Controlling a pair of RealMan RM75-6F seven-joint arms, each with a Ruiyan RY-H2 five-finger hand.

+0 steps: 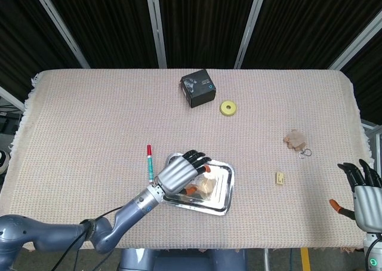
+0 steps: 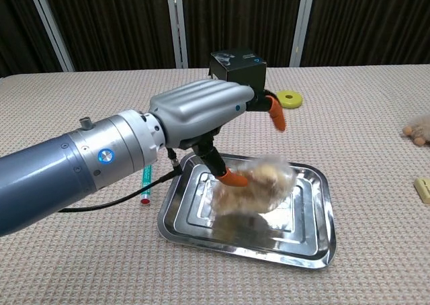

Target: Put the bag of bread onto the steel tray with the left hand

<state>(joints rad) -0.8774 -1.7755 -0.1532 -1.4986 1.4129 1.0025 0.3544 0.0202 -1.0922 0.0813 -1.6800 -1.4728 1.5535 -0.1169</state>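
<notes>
While the left hand (image 2: 201, 113) hovers over the steel tray (image 2: 316, 241), its fingers (image 2: 274, 112) are spread and released, and the bag of bread (image 2: 259, 187) falls blurred toward the tray just below them; whether the thumb tip touches the bag cannot be told. That bag is clear crinkled plastic around pale tan rolls. Rectangular with rounded corners and a stepped rim, the tray is shiny and mirror-like. A smooth silver-grey shell covers the hand, the fingers are black with orange tips, and a round blue mark sits on the wrist, too small to read. A woven beige cloth with a waffle texture covers the tabletop (image 1: 89, 116).

At 9 o'clock of the tray lies a green marker (image 1: 150, 163) with a red cap. Toward 12 o'clock stand a black box (image 1: 198, 88), its print unreadable, and a yellow ring (image 1: 228, 107). At 3 o'clock are a tan furry keychain (image 1: 295, 141) and a small cream block (image 1: 279, 177). By the tabletop's right edge, the right hand (image 1: 365, 190) has its fingers apart, holding nothing.
</notes>
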